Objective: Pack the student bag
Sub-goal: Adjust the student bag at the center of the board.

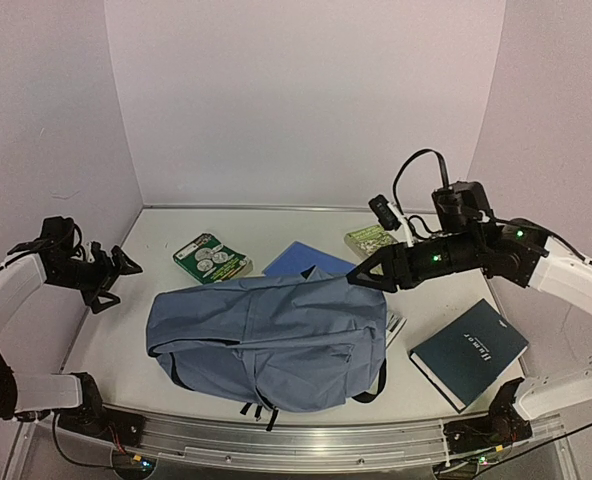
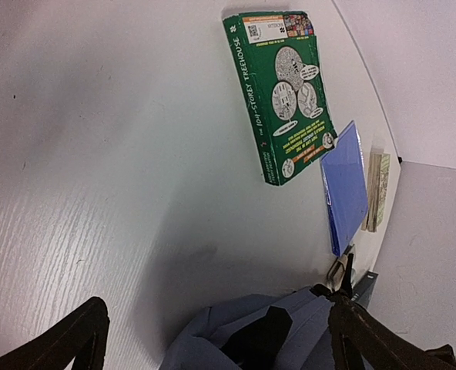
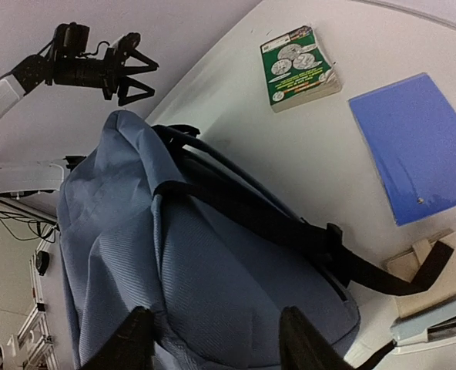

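Note:
The student bag (image 1: 266, 345), a large slate-blue backpack with black straps, lies on its side in the middle of the table. My right gripper (image 1: 366, 277) is at its upper right edge. In the right wrist view the right gripper (image 3: 216, 324) has its jaws apart, astride a bulge of the bag's fabric (image 3: 212, 262), just below a black strap (image 3: 290, 223). My left gripper (image 1: 116, 282) hovers open off the bag's left end, holding nothing. The left wrist view shows the left gripper (image 2: 220, 308) wide open above the bag's blue fabric (image 2: 305, 316).
A green paperback (image 1: 211, 258) and a flat blue notebook (image 1: 301, 260) lie behind the bag. A small pale book (image 1: 369, 240) sits further right. A dark navy book (image 1: 469, 352) lies at the right front. A stapler (image 3: 432, 327) rests by the bag's right end.

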